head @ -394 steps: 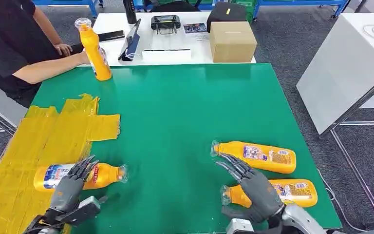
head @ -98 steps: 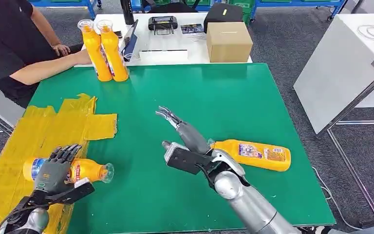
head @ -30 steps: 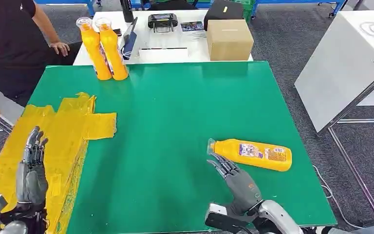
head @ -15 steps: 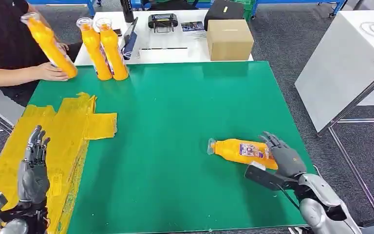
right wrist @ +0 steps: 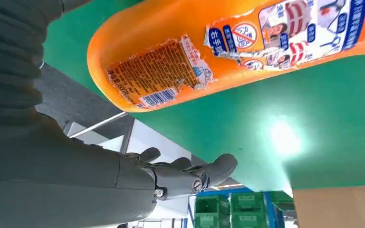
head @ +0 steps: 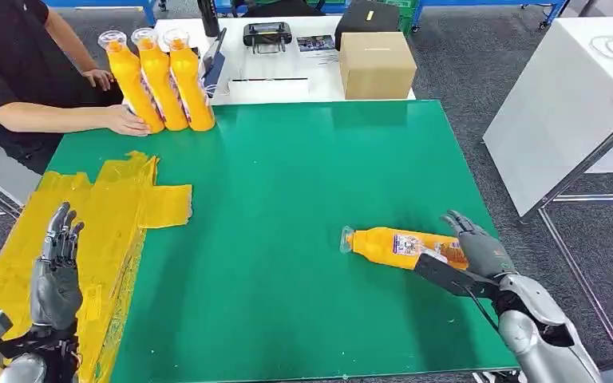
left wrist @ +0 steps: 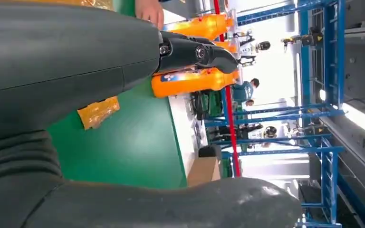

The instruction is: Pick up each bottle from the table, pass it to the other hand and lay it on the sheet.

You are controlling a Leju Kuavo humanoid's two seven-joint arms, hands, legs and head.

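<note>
Green table point(head: 287, 207), grey carpet point(head: 479, 72).

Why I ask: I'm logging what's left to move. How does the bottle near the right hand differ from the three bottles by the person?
The lying bottle rests on its side on the green table, alone, by the right hand. The three bottles stand upright, side by side, at the far edge, a person's hand touching one. All are orange with clear caps.

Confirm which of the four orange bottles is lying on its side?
The bottle at the table's right, by the right hand. The other three bottles stand upright together at the far left corner.
</note>
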